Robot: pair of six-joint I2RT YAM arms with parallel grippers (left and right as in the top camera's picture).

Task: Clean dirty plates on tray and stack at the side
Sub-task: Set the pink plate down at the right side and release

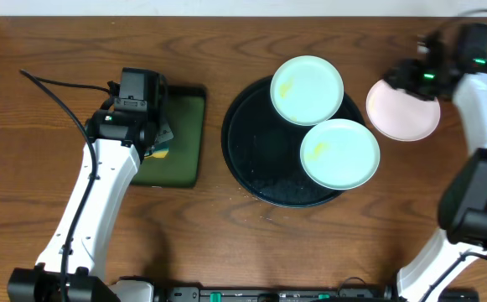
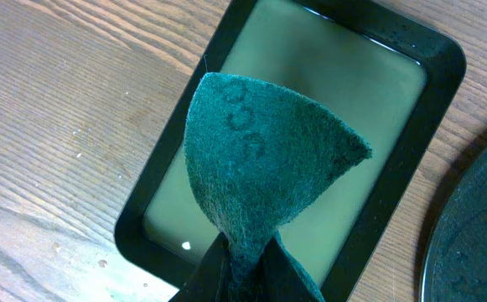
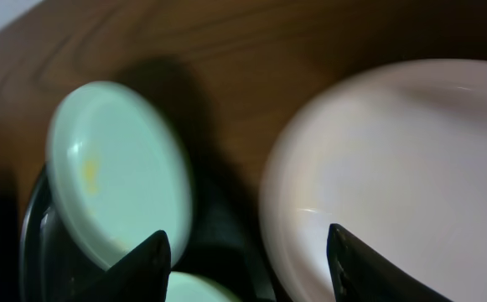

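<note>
A big round black tray (image 1: 256,159) sat in the middle of the brown wooden counter (image 1: 59,50). Two pale green plates lay on it. The far green plate (image 1: 307,90) was at the back of the tray, and part of it stuck out over the rim. It had a yellow smear near its left side. The near green plate (image 1: 339,153) lay on the right side of the tray, and its edge also hung over the rim. It had a small yellow smear too. The two green plates were just beside each other.

The white plate (image 1: 406,117) was off the tray. It lay flat on the counter, just to the right of the tray, and looked a little pink in the light. No marks showed on it.

The right fingers (image 1: 404,80) hung over the back left edge of the white plate. In the right wrist view they stood apart and let go, with nothing pinched between them.

The left fingers (image 1: 158,141) were over a small green tray (image 1: 184,126) with a dark rim, which lay on the counter to the left of the black tray. They were clenched tight on a green scrub pad (image 2: 260,159). The pad stuck out from the fingers like a fan, above the small tray.
</note>
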